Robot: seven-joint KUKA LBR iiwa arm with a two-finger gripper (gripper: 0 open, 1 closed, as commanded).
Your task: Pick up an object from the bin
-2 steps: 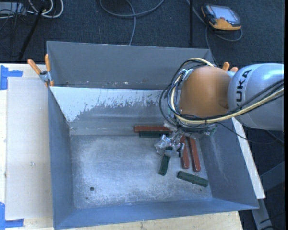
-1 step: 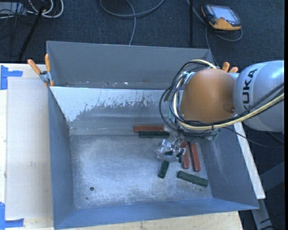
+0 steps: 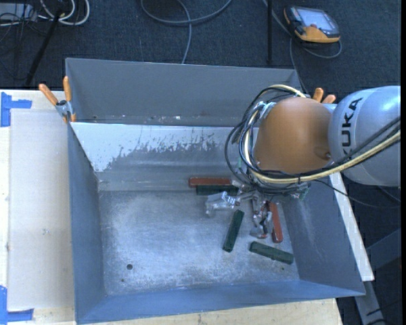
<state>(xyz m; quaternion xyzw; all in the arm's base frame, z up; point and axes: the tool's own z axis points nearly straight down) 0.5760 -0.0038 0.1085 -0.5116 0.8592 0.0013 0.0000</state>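
My gripper (image 3: 260,221) hangs low over the right part of the bin floor, under the arm's orange cover. It sits between an upright dark green bar (image 3: 233,230) on its left and a red-brown bar (image 3: 277,224) close on its right. The clear, shiny piece (image 3: 220,204) at its left is one of its fingers. In front of the gripper lies another dark green bar (image 3: 271,252), slanted. The view does not show anything held in the gripper.
Near the back wall a red-brown bar (image 3: 210,181) lies flat, with a dark green bar (image 3: 212,190) right in front of it. The arm and its cables cover the bin's right rear corner.
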